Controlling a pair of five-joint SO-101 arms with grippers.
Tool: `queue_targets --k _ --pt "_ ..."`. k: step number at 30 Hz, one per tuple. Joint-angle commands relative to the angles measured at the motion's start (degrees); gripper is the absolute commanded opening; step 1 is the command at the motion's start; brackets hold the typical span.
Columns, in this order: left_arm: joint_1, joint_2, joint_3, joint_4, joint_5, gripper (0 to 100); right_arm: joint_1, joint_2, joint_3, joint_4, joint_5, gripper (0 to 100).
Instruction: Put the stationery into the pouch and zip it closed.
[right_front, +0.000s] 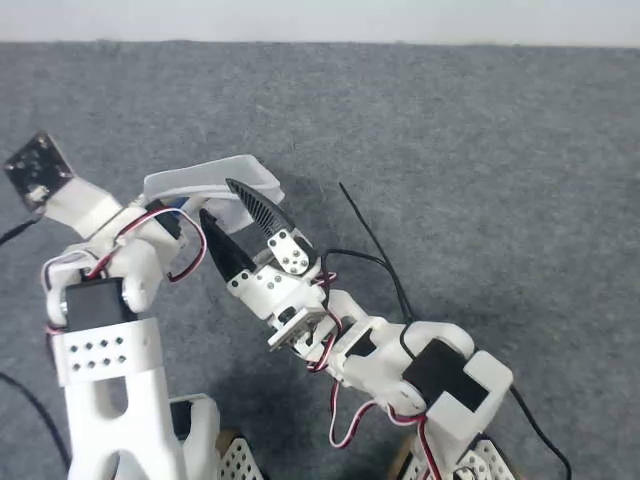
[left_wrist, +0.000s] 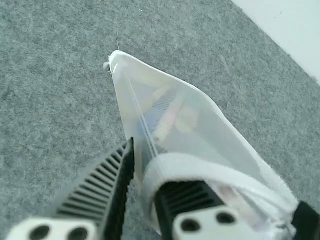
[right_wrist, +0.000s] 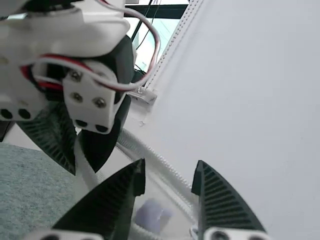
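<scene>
A translucent white pouch (left_wrist: 200, 130) is held up off the grey carpet, with pale stationery (left_wrist: 167, 117) showing through its wall. My left gripper (left_wrist: 145, 167) is shut on the pouch's open rim, and the white zipper band (left_wrist: 210, 172) lies over one finger. In the high view the pouch (right_front: 215, 180) sits between both arms. My right gripper (right_front: 216, 198) stands open at the pouch mouth. In the right wrist view its fingers straddle the zipper edge (right_wrist: 155, 160), apart from it, and a small lilac item (right_wrist: 152, 215) lies inside. The zipper's white slider (right_wrist: 148, 93) hangs farther along.
Grey carpet (right_front: 480, 150) covers the whole work surface and runs to a white wall at the back. A thin black cable (right_front: 375, 245) trails from the right arm across the carpet. The left arm's camera board (right_front: 38, 168) sticks out at the far left.
</scene>
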Motion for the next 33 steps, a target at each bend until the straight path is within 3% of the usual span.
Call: queue_targets --k 1,33 --pt "0.18 -2.73 -0.57 -4.57 0.62 1 0.75 0.04 1.23 1.45 1.05 13.6" --pt "0.18 -2.73 -0.57 -4.22 0.62 1 -3.12 -25.01 19.52 6.64 0.79 15.2"
